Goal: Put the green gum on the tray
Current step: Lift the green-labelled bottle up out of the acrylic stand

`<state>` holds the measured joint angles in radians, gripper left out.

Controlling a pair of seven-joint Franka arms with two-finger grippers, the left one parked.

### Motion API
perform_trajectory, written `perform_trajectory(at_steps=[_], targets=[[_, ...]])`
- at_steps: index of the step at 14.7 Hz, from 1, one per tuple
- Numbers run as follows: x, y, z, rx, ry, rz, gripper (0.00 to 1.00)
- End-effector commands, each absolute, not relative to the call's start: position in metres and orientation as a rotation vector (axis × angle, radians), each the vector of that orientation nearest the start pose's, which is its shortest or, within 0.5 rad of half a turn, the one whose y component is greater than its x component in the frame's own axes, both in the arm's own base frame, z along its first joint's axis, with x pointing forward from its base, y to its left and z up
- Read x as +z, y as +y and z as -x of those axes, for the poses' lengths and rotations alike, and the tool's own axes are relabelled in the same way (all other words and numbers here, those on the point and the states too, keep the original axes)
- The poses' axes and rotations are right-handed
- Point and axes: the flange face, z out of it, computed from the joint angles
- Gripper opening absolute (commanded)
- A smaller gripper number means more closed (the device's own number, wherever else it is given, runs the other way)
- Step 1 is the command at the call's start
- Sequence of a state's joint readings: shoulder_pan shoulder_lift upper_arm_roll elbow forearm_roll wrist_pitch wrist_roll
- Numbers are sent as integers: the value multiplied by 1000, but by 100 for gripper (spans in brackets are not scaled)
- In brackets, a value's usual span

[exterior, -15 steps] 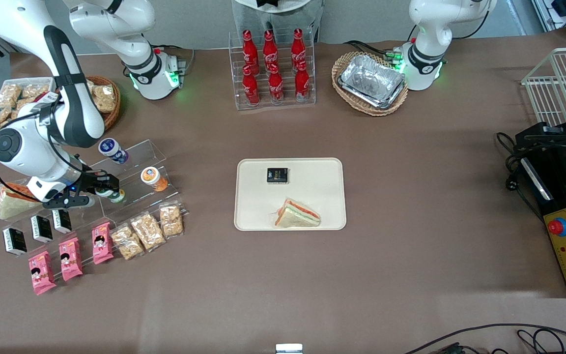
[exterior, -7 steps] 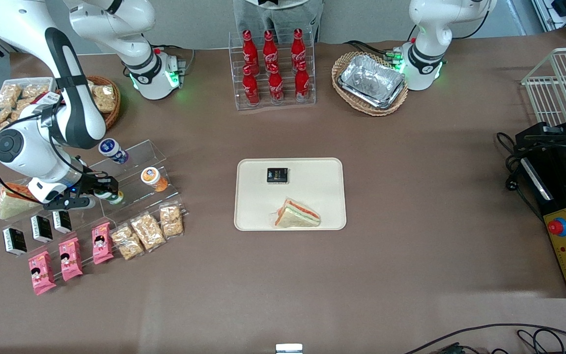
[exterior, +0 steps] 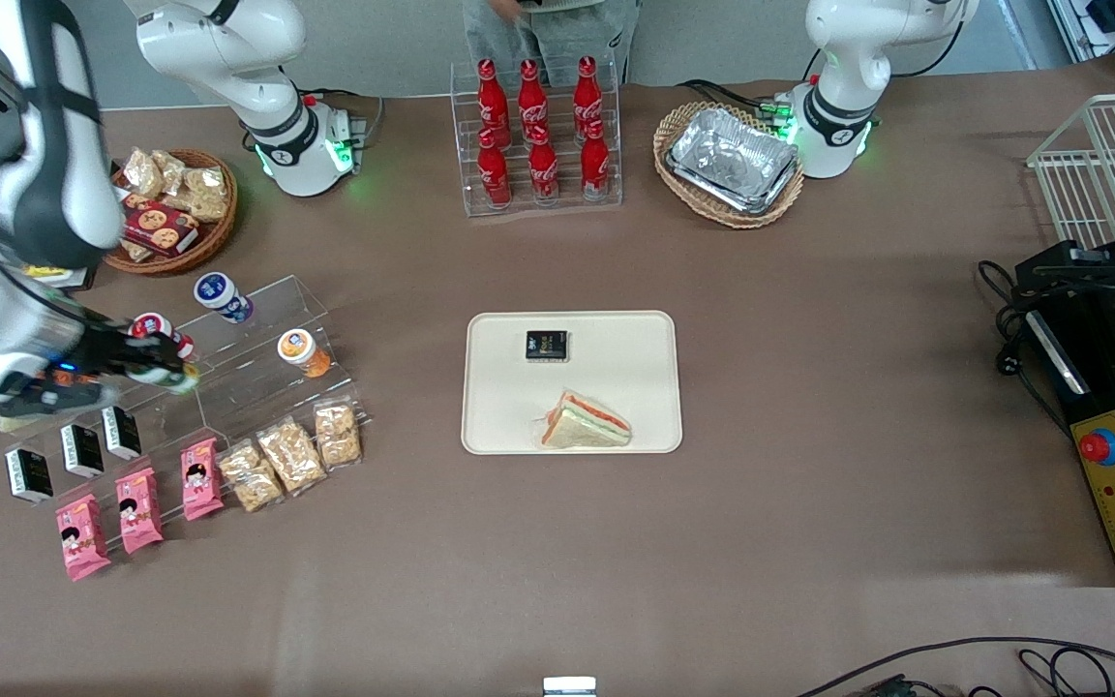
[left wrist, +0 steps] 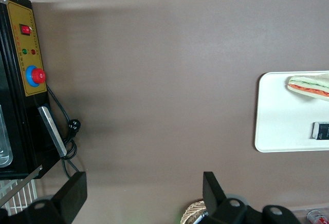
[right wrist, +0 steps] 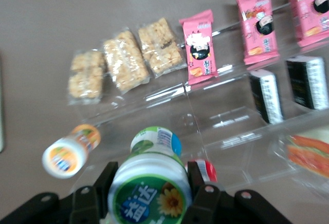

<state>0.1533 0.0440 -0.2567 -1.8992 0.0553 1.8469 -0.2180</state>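
My right gripper (exterior: 166, 375) is shut on the green gum (exterior: 180, 379), a small white bottle with a green-rimmed lid. It holds the gum above the clear acrylic step shelf (exterior: 257, 373) at the working arm's end of the table. In the right wrist view the green gum (right wrist: 150, 190) sits tight between both black fingers (right wrist: 96, 196), lid toward the camera. The cream tray (exterior: 616, 387) lies flat at the table's middle, holding a sandwich (exterior: 585, 423) and a small black packet (exterior: 547, 345). The tray also shows in the left wrist view (left wrist: 275, 126).
On the shelf stand a red-lidded bottle (exterior: 153, 327), a blue-lidded bottle (exterior: 222, 295) and an orange bottle (exterior: 302, 350). Pink snack packs (exterior: 139, 508), cracker packs (exterior: 291, 450) and black packets (exterior: 81, 449) lie nearer the camera. Cola bottles (exterior: 538, 136) and a foil tray in a basket (exterior: 730, 163) stand farther off.
My gripper has risen and drawn toward the working arm's end of the table with the green gum in it. The red-lidded bottle and the snack basket now show.
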Motion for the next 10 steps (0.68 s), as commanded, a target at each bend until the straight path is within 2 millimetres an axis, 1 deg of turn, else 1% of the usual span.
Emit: perform_trajectory(at_steps=[1, 2, 3, 4, 6, 7, 8, 9, 10], targets=[[561, -49, -566, 162, -176, 3067, 53], [579, -44, -563, 173, -188, 3063, 53], [592, -38, -561, 190, -164, 3058, 53], [599, -26, -559, 208, -99, 3061, 53], [603, 32, -554, 237, -30, 3073, 53], [607, 66, -549, 236, 11, 3080, 53], [605, 103, -544, 248, 63, 3091, 53], [600, 139, -536, 263, 103, 3102, 53], [586, 168, -533, 288, 130, 3111, 53]])
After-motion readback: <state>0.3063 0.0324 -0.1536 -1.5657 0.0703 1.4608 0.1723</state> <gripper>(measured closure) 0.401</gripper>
